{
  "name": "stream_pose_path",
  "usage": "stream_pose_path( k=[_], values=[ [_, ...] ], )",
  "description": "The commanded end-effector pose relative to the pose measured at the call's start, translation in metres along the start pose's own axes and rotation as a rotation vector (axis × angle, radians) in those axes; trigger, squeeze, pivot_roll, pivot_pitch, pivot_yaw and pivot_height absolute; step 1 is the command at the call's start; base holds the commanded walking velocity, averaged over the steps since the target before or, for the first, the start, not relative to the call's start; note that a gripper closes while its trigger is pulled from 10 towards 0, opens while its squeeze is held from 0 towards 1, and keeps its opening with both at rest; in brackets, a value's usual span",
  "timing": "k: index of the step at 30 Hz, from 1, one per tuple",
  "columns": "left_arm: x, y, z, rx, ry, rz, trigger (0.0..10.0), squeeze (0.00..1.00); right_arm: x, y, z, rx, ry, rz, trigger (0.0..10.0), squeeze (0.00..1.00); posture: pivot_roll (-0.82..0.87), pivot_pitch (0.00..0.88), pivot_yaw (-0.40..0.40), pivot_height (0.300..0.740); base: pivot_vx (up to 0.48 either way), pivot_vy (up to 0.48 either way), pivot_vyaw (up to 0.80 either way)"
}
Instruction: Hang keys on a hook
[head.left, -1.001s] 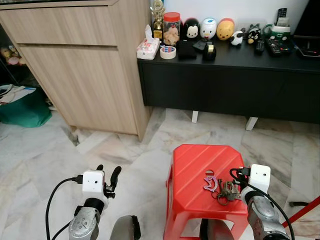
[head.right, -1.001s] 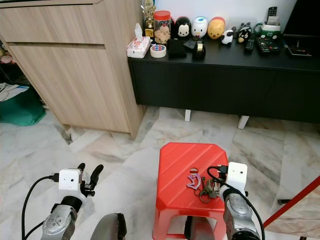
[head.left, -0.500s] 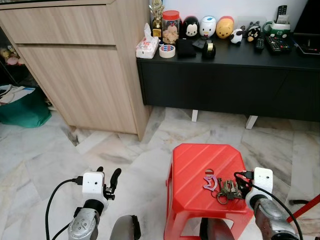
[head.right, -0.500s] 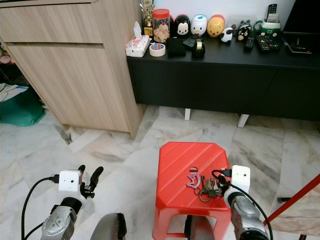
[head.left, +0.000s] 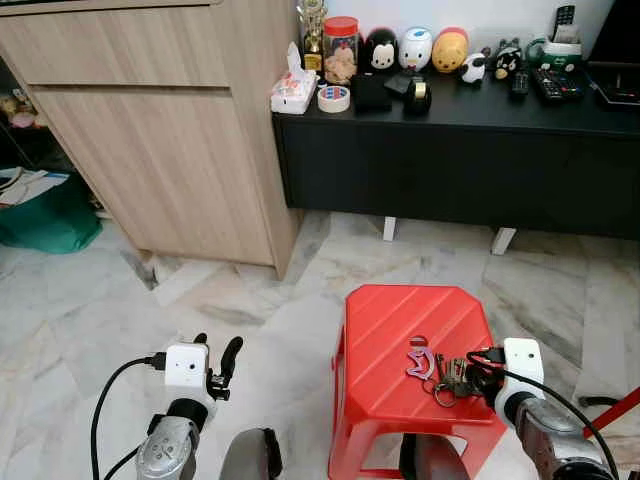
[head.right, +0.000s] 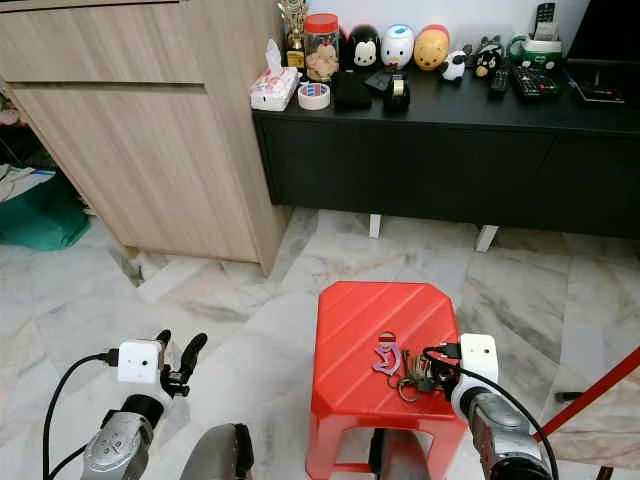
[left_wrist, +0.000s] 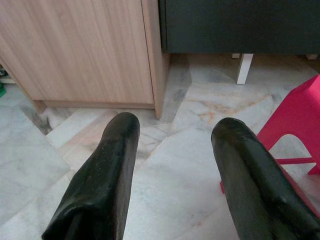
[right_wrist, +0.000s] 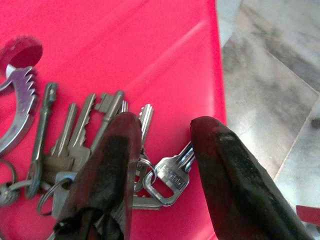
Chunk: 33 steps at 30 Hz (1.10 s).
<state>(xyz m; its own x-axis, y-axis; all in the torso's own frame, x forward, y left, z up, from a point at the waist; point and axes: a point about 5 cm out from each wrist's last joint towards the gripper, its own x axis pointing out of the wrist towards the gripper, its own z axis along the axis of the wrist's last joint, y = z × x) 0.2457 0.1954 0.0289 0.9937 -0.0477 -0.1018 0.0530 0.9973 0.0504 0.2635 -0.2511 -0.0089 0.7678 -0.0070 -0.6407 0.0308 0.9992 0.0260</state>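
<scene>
A bunch of metal keys (head.left: 448, 375) on a ring lies near the right front of a red plastic stool (head.left: 400, 315), with a pink bottle-opener fob (head.left: 418, 359) attached. My right gripper (head.left: 470, 372) is down at the keys from the right. In the right wrist view the right gripper (right_wrist: 164, 125) is open, its black fingertips (right_wrist: 122, 135) resting over the keys (right_wrist: 75, 145), and one key (right_wrist: 170, 172) lies between them. The fob (right_wrist: 17, 100) is off to the side. My left gripper (head.left: 216, 346) hangs open over the floor left of the stool, holding nothing.
A light wooden cabinet (head.left: 170, 130) stands at the back left. A low black console (head.left: 450, 160) carries toys, a jar, tape (head.left: 335, 98) and remotes. A green bag (head.left: 45, 215) sits at the far left. A red rod (head.left: 612, 420) crosses the lower right. The floor is marble.
The right gripper has sunk a little and edged left onto the keys. The head view has tilted slightly downward. The left arm has not moved.
</scene>
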Motion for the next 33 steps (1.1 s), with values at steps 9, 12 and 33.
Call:
stream_pose_path(
  k=[9, 12, 33],
  values=[
    [-0.001, 0.003, 0.001, 0.004, 0.002, 0.005, 10.0, 0.00, -0.003, 0.000, 0.017, 0.003, -0.071, 0.039, 10.0, 0.00, 0.03, 0.094, 0.045, 0.599, 0.000, 0.000, 0.00],
    [0.000, 0.003, 0.001, 0.003, 0.001, 0.004, 10.0, 0.00, -0.007, 0.004, 0.023, -0.004, -0.109, 0.056, 10.0, 0.00, 0.03, 0.094, 0.046, 0.599, 0.000, 0.000, 0.00],
    [0.001, 0.001, 0.000, 0.003, 0.007, -0.002, 10.0, 0.00, -0.022, 0.017, 0.005, 0.007, -0.046, 0.080, 10.0, 0.00, 0.03, 0.095, 0.046, 0.599, 0.000, 0.000, 0.00]
  ],
)
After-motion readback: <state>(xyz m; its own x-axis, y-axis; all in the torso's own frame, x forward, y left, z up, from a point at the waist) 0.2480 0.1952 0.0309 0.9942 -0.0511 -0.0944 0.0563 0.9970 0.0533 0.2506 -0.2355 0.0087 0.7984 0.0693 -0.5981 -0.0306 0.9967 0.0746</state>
